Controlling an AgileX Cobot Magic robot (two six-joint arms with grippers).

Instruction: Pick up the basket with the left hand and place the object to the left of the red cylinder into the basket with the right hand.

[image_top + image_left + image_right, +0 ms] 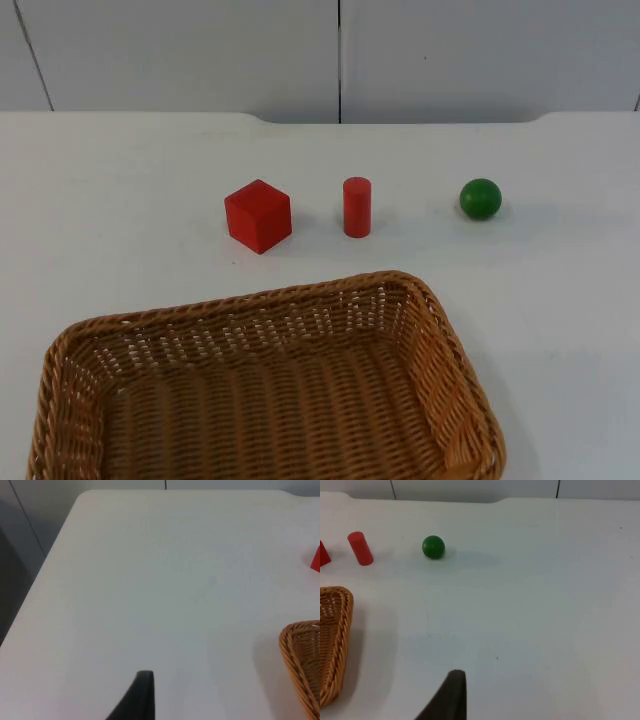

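My left gripper (142, 695), its finger spread not discernible, hovers over bare table beside the wicker basket (270, 390), nearer than my waiting right gripper (451, 696); beyond the basket, the red cube (258, 215) sits left of the red cylinder (357, 207).

Your top view looks down and forward over the white desk (120, 200) toward the grey partition wall (200, 50), with the basket (270, 380) nearest the lens. The left wrist view sits low over the desk's left side, facing the far edge, and shares the basket's rim with the top view. The right wrist view faces the same way and shares the red cylinder (360, 548) and green ball (433, 547).
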